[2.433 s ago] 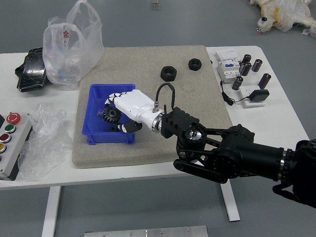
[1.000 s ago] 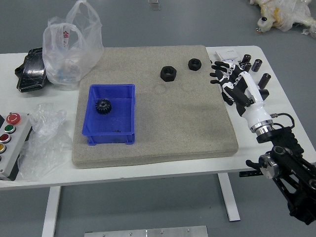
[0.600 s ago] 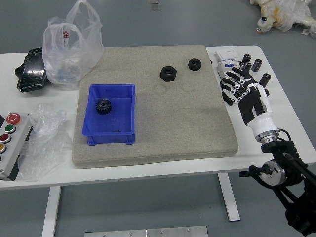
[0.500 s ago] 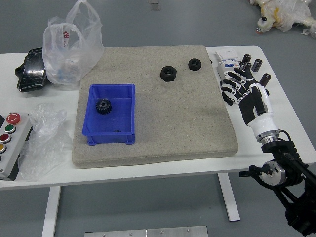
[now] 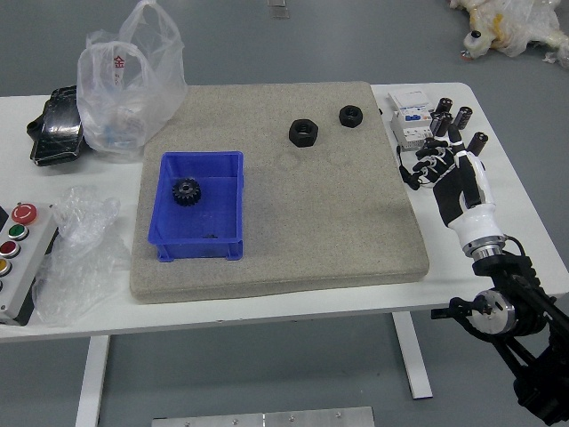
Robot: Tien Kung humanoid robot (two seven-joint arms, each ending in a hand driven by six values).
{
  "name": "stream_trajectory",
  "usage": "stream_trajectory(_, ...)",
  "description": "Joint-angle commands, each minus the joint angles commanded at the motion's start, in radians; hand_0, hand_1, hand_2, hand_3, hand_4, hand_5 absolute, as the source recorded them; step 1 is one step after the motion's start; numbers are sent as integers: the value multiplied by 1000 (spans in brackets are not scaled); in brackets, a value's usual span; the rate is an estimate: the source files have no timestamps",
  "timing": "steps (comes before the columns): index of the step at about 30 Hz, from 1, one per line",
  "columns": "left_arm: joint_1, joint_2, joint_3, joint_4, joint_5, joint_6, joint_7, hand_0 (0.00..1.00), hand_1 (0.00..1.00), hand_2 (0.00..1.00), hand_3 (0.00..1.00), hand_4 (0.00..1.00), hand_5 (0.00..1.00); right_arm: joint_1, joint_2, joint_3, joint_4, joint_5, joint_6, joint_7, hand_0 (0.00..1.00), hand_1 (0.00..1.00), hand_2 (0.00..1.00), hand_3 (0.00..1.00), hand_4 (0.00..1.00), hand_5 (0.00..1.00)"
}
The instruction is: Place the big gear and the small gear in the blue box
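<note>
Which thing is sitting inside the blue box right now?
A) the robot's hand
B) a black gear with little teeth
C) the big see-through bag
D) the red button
B: the black gear, with teeth around its edge, lies inside the walls of the blue box, while the robot's right hand is away from it, over the table's right side.

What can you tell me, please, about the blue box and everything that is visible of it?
The blue box is rectangular and open-topped, apparently plastic, with low walls and short feet at its near corners. It sits upright on the left part of the beige pad. A black toothed gear lies flat inside, toward the far left; a dark spot near the front wall is too small to identify. No hand touches the box.
</note>
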Motion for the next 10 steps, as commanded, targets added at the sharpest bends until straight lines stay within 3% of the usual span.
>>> stream_trajectory(4,0,0,0,0,0,0,0,625,466,509,635,632,285,1,-2,4,6,-13,-1,0,227,184,180,213,940,723)
stream_trajectory(5,0,0,-1,0,1,0,0,624,466,509,635,632,285,1,-3,5,8,-17,0,-1,242,161,149,175,997,790)
stream_trajectory(10,1,0,-2,0,2,0,1,624,466,509,635,632,285,0,-7,9,20,-35,-1,-6,242,161,149,175,997,790)
